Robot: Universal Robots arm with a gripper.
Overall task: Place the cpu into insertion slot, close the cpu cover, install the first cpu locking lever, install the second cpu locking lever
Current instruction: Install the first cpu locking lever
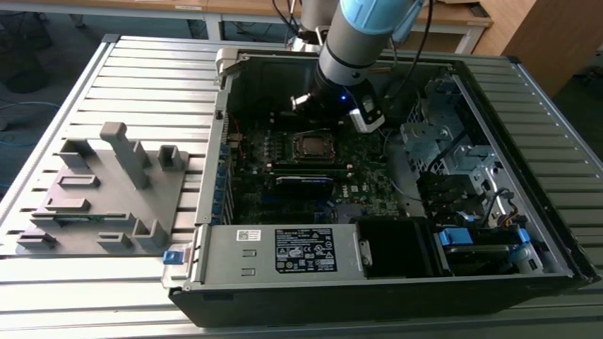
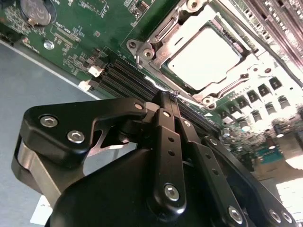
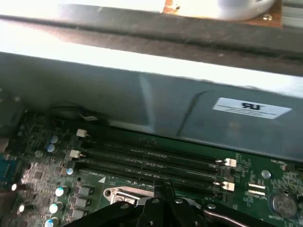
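The claw (image 2: 166, 97) is clenched, fingertips pressed together, and I can't make out anything pinched between them. It hangs low inside the open computer case (image 1: 527, 233), tips right at the edge of the insertion slot (image 1: 295, 146), on the side where the long memory slots (image 3: 156, 158) run. The cpu (image 2: 203, 56) sits in the slot, its pale metal top showing through the window of the cpu cover (image 2: 152, 47), which lies flat around it. The case sits on a slatted metal surface (image 1: 151, 85), with a grey plastic fixture (image 1: 104, 191) on the exterior view's left.
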